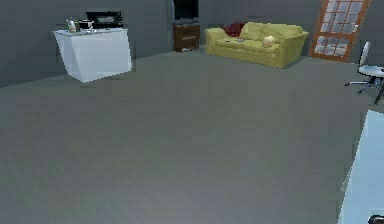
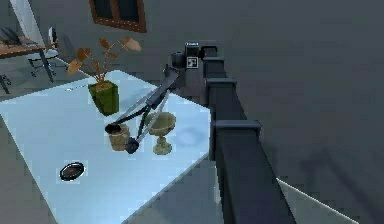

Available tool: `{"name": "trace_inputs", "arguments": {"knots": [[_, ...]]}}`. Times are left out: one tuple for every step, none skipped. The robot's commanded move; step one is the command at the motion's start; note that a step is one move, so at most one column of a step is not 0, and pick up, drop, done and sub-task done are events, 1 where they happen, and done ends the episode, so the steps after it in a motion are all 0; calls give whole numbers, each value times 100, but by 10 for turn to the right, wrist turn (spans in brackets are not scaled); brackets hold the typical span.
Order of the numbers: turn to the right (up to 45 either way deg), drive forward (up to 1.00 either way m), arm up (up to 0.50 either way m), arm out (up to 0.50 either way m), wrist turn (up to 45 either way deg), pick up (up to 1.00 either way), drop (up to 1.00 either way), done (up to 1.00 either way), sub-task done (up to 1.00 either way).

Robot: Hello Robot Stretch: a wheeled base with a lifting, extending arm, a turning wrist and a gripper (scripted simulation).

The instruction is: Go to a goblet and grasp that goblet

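Goblet upright on the pale table, just beside the gripper's fingers.

The goblet stands on the table near the edge that faces the arm. The gripper slants down just left of the goblet, and its thin fingers end at a small brown pot and partly cover it. Whether they touch the pot or the goblet cannot be told, nor whether the gripper holds anything. A potted plant stands farther out, and a dark round thing lies well apart.
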Motion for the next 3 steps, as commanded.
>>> {"name": "trace_inputs", "arguments": {"knots": [[0, 0, 0, 0, 450, 0, 0, 0, 0], [0, 0, 0, 0, 450, 0, 0, 0, 0], [0, 0, 0, 0, 90, 0, 0, 0, 0]]}}
